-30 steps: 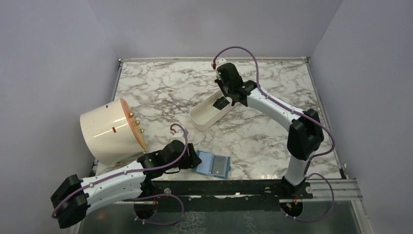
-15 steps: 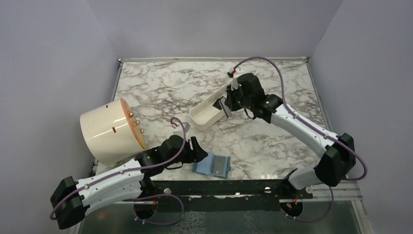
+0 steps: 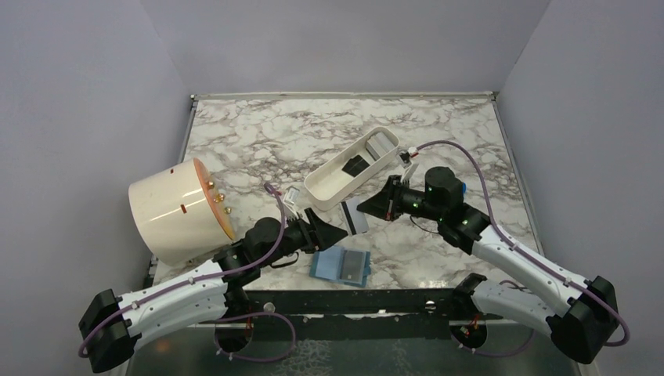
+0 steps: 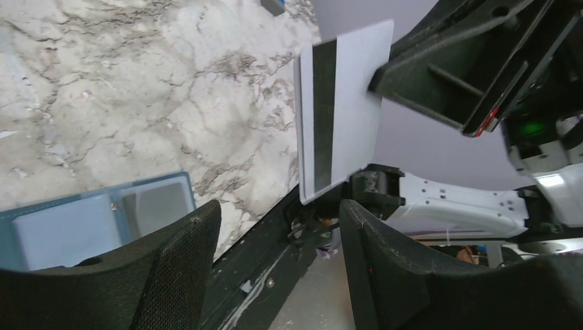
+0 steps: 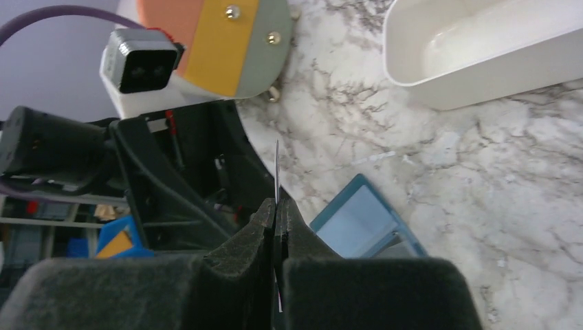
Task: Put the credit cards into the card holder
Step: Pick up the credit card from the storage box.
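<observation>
**Right gripper pinches a striped card above the open card holder**

Right gripper [image 3: 369, 207], its pads pressed together on one long side of a pale grey-white card [image 3: 354, 218], holds the card on edge in the air over the marble table [image 3: 258, 141]. The dark magnetic stripe faces the left arm's camera. The left gripper [image 3: 332, 233] points at the card from the other side, jaws spread and nothing clamped between them. Whether its fingertips touch the card's lower edge cannot be told.

A cream drum [image 3: 176, 207] lies on its side at the table's left edge, its orange face with brass studs turned toward the middle. A long white tray [image 3: 322, 196] sits diagonally beyond the two grippers, near the table's centre. More cards lie inside it, several grey ones [image 3: 380, 145] at the far end and black near the middle.

The teal card holder [image 3: 342, 265] lies open and flat at the near edge of the table. It sits just below the raised card and beside the left gripper's fingers, clear pockets facing up, with a grey rectangle showing in the right-hand pocket. From the right wrist, the pinched card shows only as a thin white line rising from the closed pads.
</observation>
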